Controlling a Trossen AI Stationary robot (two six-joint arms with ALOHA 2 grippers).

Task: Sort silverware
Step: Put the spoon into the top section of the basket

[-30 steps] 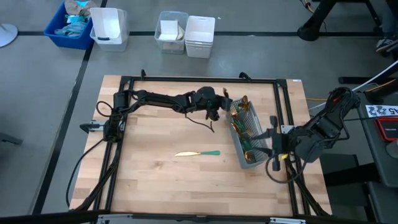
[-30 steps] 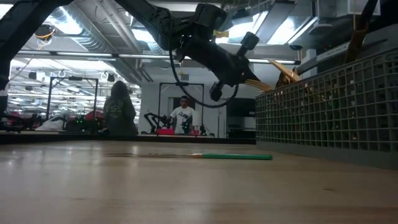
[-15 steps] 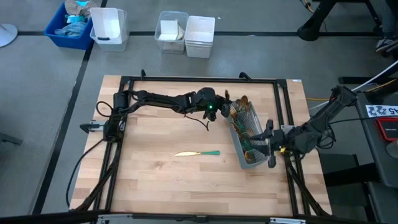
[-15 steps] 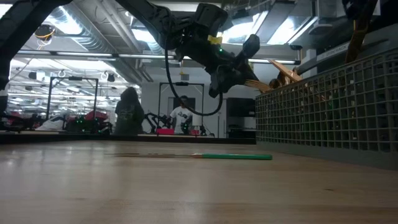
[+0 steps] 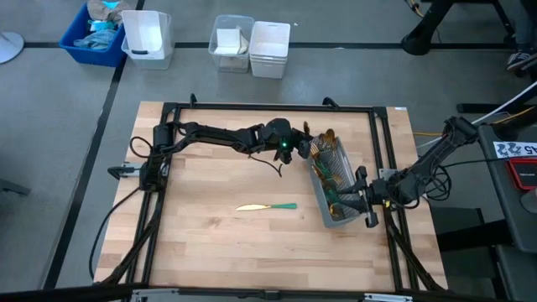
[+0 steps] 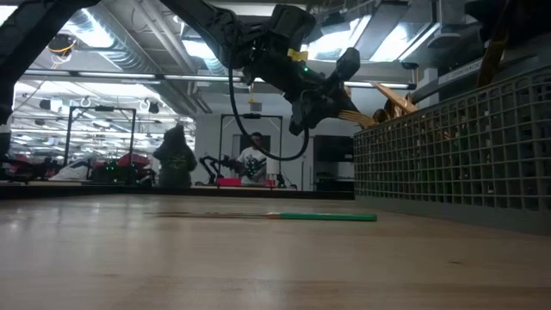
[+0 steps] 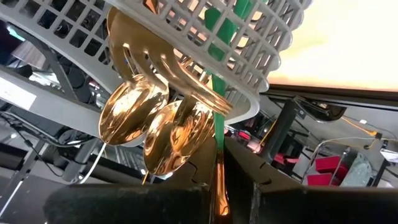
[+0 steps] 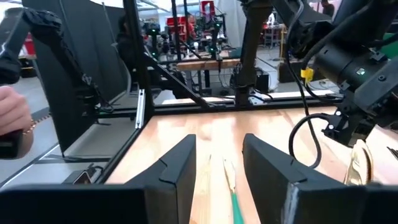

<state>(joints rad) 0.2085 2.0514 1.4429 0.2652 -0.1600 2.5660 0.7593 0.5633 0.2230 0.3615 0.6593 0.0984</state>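
Observation:
The grey mesh caddy (image 5: 325, 201) lies on the table's right part, full of silverware whose gold heads (image 5: 324, 138) stick out of its far end. In the left wrist view two gold spoon bowls (image 7: 134, 112) and a fork hang out past the mesh rim (image 7: 186, 28). My left gripper (image 5: 294, 149) is at that far end, shut on one piece. A single teal-handled knife (image 5: 267, 206) lies flat on the wood mid-table. My right gripper (image 5: 362, 205) hovers open at the caddy's near end, pointing toward the table's left, and the knife (image 8: 231, 186) shows between its fingers, farther off. My left gripper (image 7: 219, 180) pinches the gold head end (image 7: 219, 168) of one slim piece between its two fingers. The piece's teal handle (image 7: 217, 106) runs on into the caddy's mesh. The fingers come in about level, from the table's left, along the piece. Which kind of piece it is cannot be told.
Black frame rails (image 5: 268, 107) run round the table. White bins (image 5: 268, 46) and a blue bin (image 5: 92, 33) stand on the floor beyond the far edge. Bare wood lies left of and in front of the knife. People stand in the room behind (image 6: 176, 159); a hand (image 8: 12, 118) shows beside the table.
My left gripper has stayed at the caddy's far end and turned slightly, still shut on the piece. My right arm has stretched out lower, its gripper staying by the caddy's near end. The knife on the table has not moved.

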